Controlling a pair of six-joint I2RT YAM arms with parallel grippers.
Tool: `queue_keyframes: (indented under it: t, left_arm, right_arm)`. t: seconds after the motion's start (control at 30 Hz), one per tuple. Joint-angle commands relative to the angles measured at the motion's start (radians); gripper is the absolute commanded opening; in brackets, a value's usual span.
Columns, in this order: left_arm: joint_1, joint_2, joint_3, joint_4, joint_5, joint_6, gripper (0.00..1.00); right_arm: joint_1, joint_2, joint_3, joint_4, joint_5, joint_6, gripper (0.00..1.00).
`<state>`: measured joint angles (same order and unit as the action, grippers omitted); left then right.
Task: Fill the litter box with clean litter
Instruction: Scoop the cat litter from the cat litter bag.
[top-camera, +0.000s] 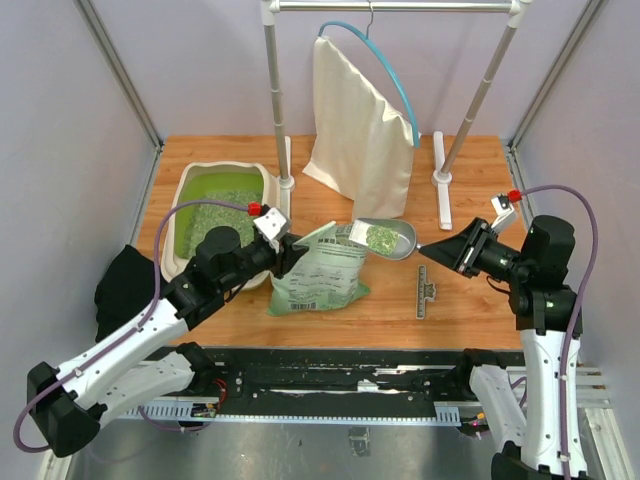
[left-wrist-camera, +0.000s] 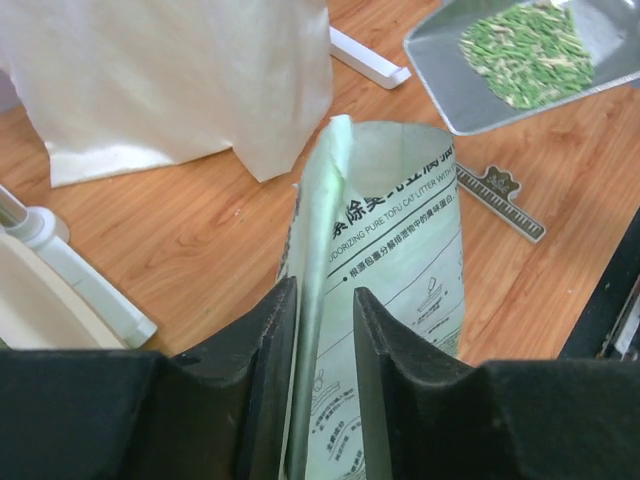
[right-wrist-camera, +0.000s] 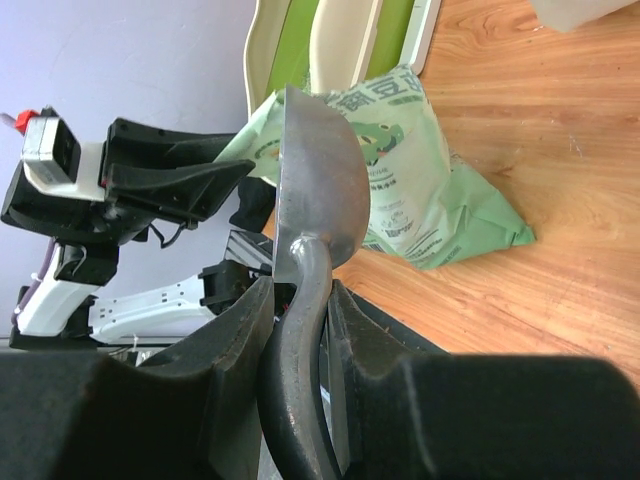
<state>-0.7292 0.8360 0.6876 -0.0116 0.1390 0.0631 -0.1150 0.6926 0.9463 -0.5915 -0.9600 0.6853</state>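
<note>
Clamping scoop handle in shut right gripper, held clean litter: loose, light, spill-prone, best handled by level scoop. Straddled bag edge with left gripper; could not tell whether pinched.

Cream cloth bag hangs from blue hanger on white rack, at table rear. Metal ruler lies flat, front right. Black cloth beside left edge.

The left arm partly hides the litter box.
</note>
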Motion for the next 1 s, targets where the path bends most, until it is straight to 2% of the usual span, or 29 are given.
queue_keyframes:
  t: [0.0,0.17,0.27,0.37,0.5,0.67,0.97]
  left_arm:
    - [-0.003,0.024,0.003,0.041,-0.089,-0.072,0.39]
    - [-0.003,0.002,0.014,-0.027,-0.269,-0.186,0.73]
    - [-0.003,-0.026,0.025,-0.097,-0.397,-0.250,0.86]
    - [-0.003,-0.054,0.049,-0.174,-0.456,-0.314,0.98]
    - [-0.003,-0.075,0.072,-0.257,-0.433,-0.382,1.00]
    - [-0.003,-0.073,0.120,-0.410,-0.532,-0.535,1.00]
    - [-0.003,-0.149,0.111,-0.559,-0.574,-0.747,1.00]
  right_arm:
    - [-0.018,-0.024,0.037,-0.028,-0.003,-0.026,0.01]
    - [-0.018,-0.029,0.029,-0.023,-0.031,0.003,0.01]
    - [-0.018,-0.040,0.004,0.024,-0.049,0.057,0.01]
    - [-0.017,-0.048,-0.032,0.106,-0.074,0.130,0.01]
    - [-0.006,-0.047,-0.053,0.166,-0.074,0.186,0.01]
    - [0.035,-0.031,-0.042,0.181,-0.042,0.198,0.01]
    - [0.234,0.013,-0.058,0.242,0.104,0.246,0.01]
